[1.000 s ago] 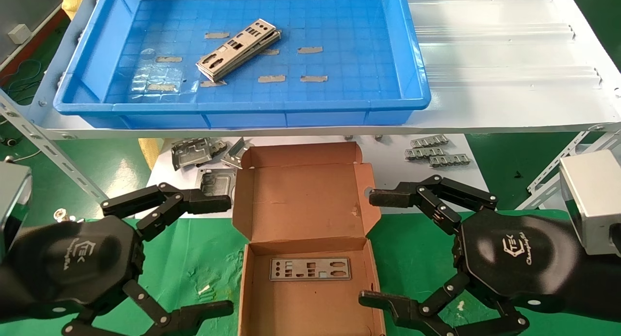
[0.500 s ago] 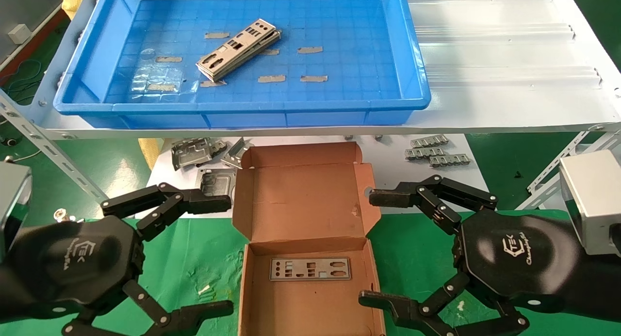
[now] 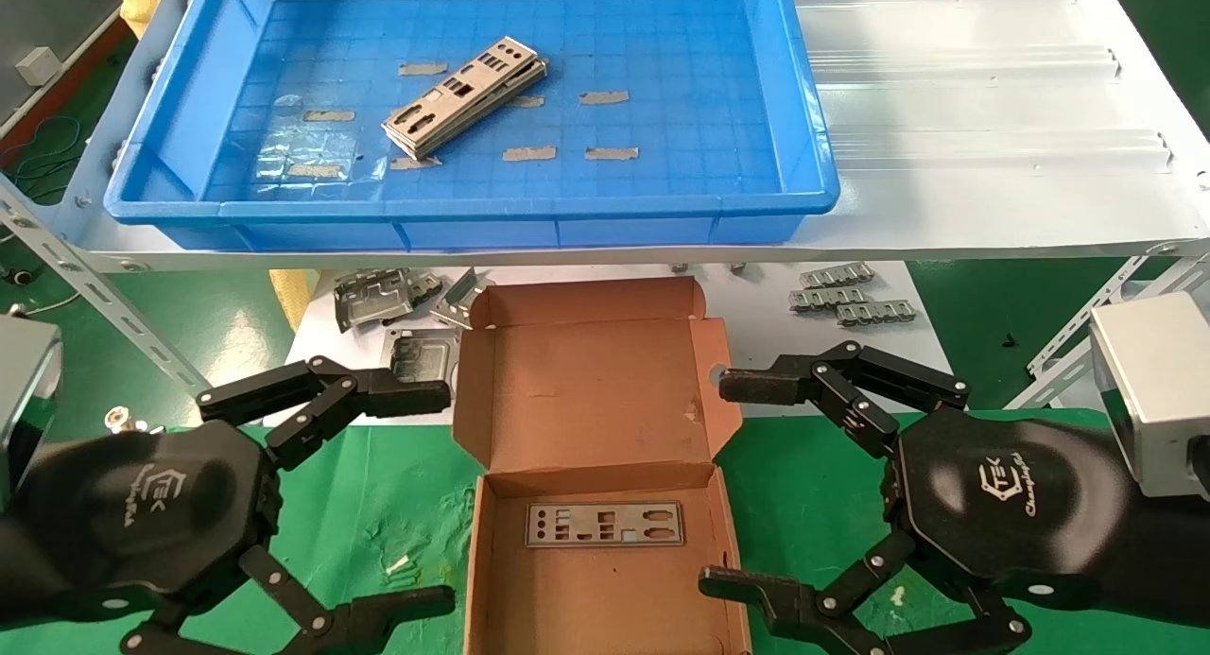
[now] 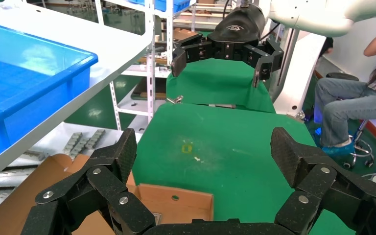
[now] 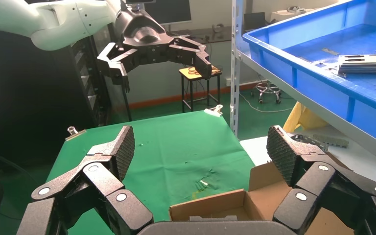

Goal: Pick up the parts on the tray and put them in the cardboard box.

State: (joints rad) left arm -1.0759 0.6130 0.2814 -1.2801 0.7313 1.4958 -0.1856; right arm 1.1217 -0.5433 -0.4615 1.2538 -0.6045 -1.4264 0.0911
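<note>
The blue tray [image 3: 473,222] sits on the upper white shelf, with a small stack of flat silver parts [image 3: 468,94] lying slantwise on its floor. Below it the cardboard box [image 3: 586,400] stands open on the green cloth, lid tipped back. One flat part [image 3: 605,525] lies inside on the box's floor. My left gripper [image 3: 437,496] hangs open just left of the box, and my right gripper [image 3: 723,483] hangs open just right of it; both are empty. In the right wrist view the parts [image 5: 367,62] show in the tray [image 5: 323,83], beyond my right gripper [image 5: 198,147].
Bent grey brackets [image 3: 388,296] and ribbed strips [image 3: 851,296] lie on the lower white shelf behind the box. Bare white shelf top [image 3: 974,116] stretches right of the tray. Angled shelf struts stand at both sides. A seated person [image 4: 357,103] is beyond the table.
</note>
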